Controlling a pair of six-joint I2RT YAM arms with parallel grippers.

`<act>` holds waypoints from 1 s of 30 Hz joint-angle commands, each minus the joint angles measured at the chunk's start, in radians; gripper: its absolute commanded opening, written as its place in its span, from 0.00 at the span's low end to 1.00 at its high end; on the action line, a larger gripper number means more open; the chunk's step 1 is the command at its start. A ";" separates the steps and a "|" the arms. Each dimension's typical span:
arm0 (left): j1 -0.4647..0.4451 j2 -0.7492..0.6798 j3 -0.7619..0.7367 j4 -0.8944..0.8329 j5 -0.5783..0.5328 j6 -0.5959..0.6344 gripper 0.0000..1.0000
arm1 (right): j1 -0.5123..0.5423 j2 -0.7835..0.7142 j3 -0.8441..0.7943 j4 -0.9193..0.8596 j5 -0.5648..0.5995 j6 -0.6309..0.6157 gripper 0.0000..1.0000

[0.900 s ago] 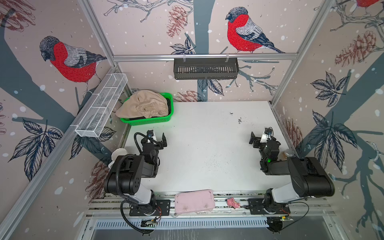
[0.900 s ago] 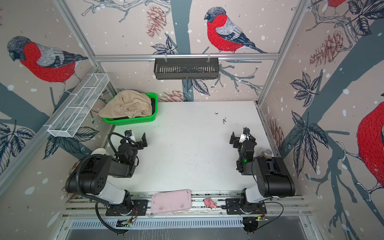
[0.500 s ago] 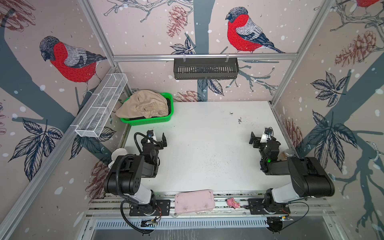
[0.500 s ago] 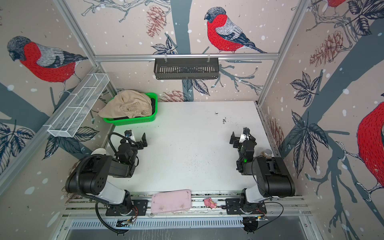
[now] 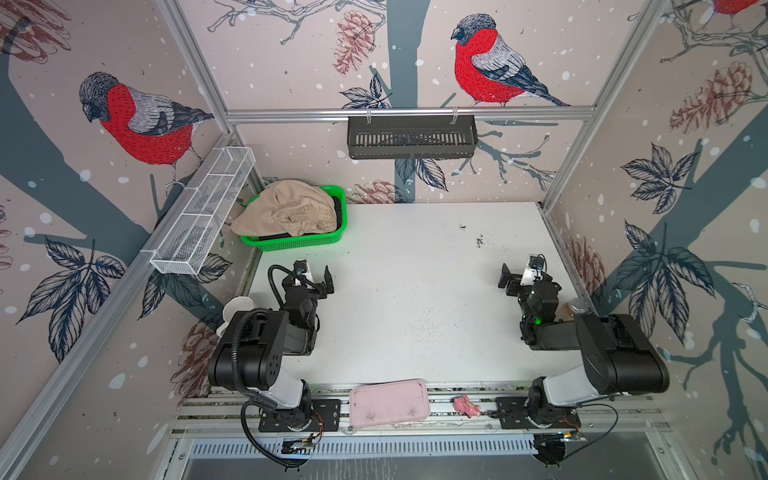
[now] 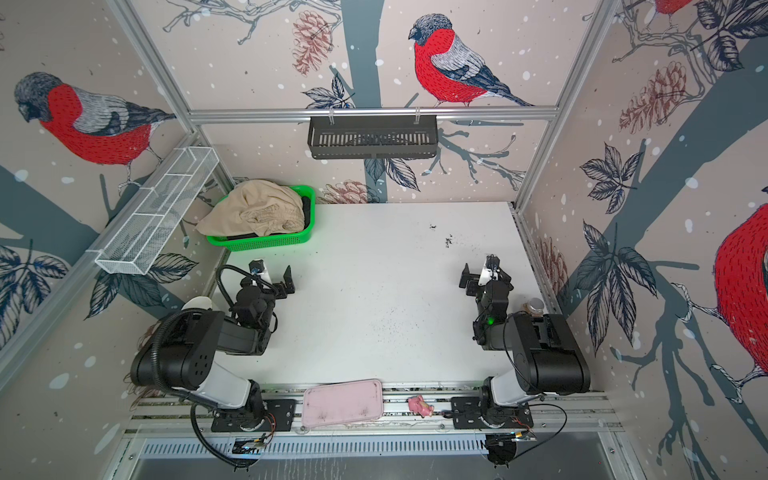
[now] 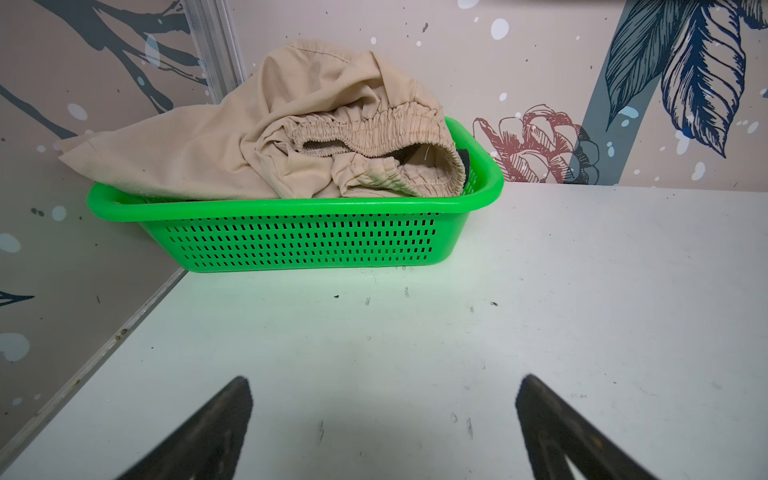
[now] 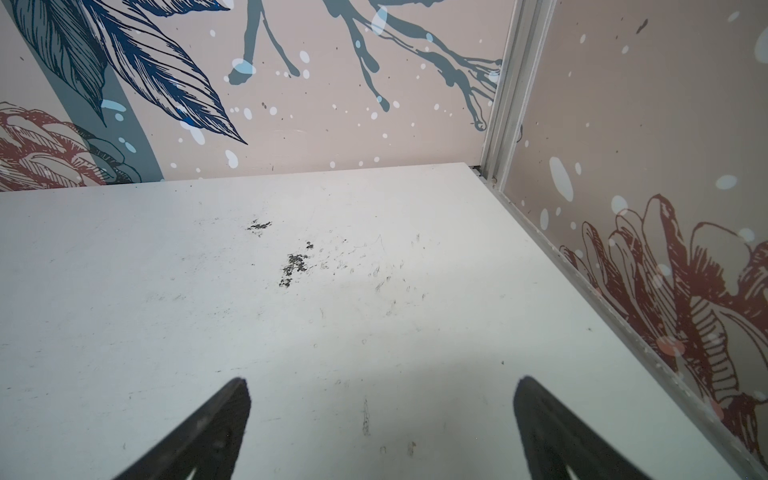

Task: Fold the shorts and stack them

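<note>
Nothing has shifted since the earlier frames: both arms sit parked as before. The left gripper and right gripper are spread wide, empty. Ahead of the left claw, the beige shorts are heaped in the green basket, hiding the black shorts (only an edge shows). A careless pinch could drag both pairs, or tip the light basket. The pink tray and pink rag lie behind both claws, out of the way.
</note>
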 commanded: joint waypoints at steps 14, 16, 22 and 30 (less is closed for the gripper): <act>0.001 0.000 0.004 0.039 0.006 0.023 0.99 | -0.001 0.002 0.004 0.012 0.002 0.013 1.00; 0.002 -0.001 0.003 0.039 0.005 0.023 0.98 | -0.001 0.001 0.005 0.011 0.001 0.014 1.00; 0.000 -0.104 0.022 -0.077 -0.053 0.005 0.98 | 0.001 -0.012 0.003 0.033 0.007 0.008 1.00; -0.035 -0.352 0.360 -0.738 -0.082 -0.151 0.98 | 0.010 -0.152 0.280 -0.507 -0.085 0.058 1.00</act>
